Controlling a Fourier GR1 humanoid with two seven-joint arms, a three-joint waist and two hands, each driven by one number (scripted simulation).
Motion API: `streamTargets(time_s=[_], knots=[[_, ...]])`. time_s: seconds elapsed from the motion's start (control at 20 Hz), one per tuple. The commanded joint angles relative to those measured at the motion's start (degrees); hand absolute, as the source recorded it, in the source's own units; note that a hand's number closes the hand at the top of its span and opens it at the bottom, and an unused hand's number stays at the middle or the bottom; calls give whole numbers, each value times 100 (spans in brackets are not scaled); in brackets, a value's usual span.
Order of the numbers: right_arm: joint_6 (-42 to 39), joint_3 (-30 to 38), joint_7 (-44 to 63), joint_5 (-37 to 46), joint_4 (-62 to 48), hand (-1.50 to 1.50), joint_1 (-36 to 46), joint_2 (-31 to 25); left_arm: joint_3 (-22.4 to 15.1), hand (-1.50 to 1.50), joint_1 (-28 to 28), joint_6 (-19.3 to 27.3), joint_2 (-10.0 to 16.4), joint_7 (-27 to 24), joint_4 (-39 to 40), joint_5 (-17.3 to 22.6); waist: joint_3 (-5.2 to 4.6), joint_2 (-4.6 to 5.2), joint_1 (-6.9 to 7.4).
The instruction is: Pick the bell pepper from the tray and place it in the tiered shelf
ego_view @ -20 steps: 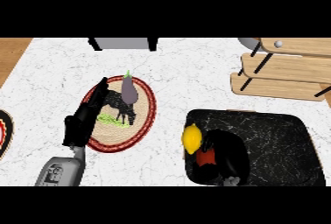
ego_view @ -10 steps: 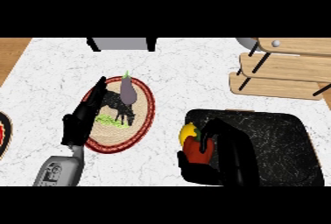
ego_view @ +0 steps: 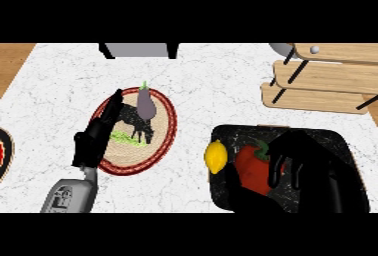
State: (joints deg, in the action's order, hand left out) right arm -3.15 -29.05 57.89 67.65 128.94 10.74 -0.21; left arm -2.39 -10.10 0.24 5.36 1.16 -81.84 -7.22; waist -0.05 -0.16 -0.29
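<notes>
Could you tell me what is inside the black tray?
Only a lemon, at the left rim. The right hand curls over the lifted red bell pepper, hiding its right side.

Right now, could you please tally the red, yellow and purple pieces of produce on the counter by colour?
Red: 1, the bell pepper above the tray, in the right hand
Yellow: 1, the lemon at the tray's left edge
Purple: 1, the eggplant on the plate
Total: 3
</notes>
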Motion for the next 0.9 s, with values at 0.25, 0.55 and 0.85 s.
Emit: streamTargets(time_s=[0.25,0.55,0.85], knots=[[-1217,1574,419,248,164,150,1744,-51,15,0,236,-62,17,-229,-89,-14,-1,12,52],[-1523,2741,64,-158,-297,150,2621,-411,72,0,-92,-42,1,69,-9,-50,2,16,34],[-1486,3437,-27,-205,-946,150,3338,-863,-141,0,-38,229,-300,-1,1,-280,1,14,40]])
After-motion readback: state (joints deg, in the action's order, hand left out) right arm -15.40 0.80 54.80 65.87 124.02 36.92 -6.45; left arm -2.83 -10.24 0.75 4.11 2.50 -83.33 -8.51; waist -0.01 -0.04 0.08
